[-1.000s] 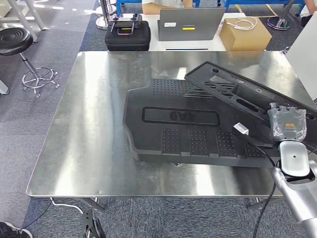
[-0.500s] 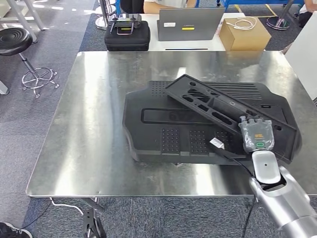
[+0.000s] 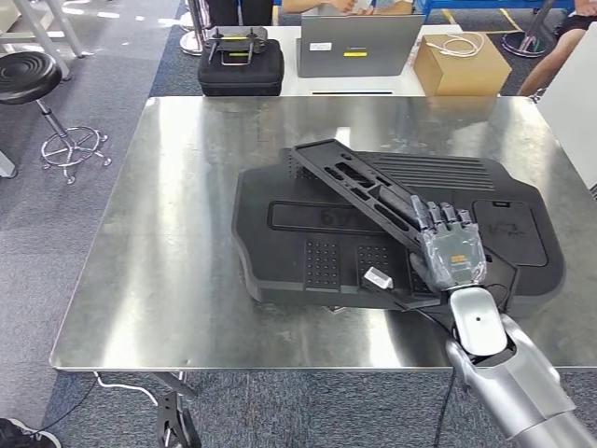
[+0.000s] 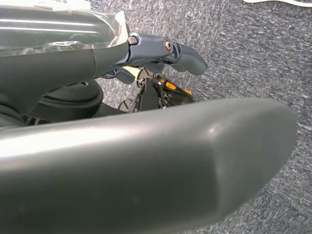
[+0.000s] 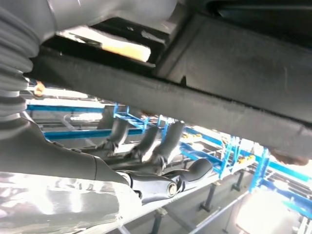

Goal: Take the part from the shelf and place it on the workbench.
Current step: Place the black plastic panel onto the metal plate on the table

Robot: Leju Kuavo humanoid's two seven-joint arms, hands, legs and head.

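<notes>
The right hand (image 3: 454, 252) comes in from the near right edge of the worktop (image 3: 169, 243), palm down, with its fingers (image 3: 440, 217) opened out at the near end of a long black slotted part (image 3: 359, 187). It has let go of that end; in the right wrist view the fingers (image 5: 162, 144) stretch out clear of the part's dark edge (image 5: 221, 109). The part runs away from the hand, toward the far left, tilted, with its far end resting on top of a large black moulded panel (image 3: 317, 238). That panel lies flat on the steel worktop, directly beneath the hand and spreading out to both sides of it. A black cable with a small silver connector (image 3: 378, 278) lies just left of the wrist. Beyond the worktop, far ahead of the hand, a white table carries a black case (image 3: 241, 67), a grey laptop (image 3: 357, 45) and a cardboard box (image 3: 461, 63). The left hand (image 4: 162, 51) hangs over grey carpet with its fingers held apart, holding nothing.
</notes>
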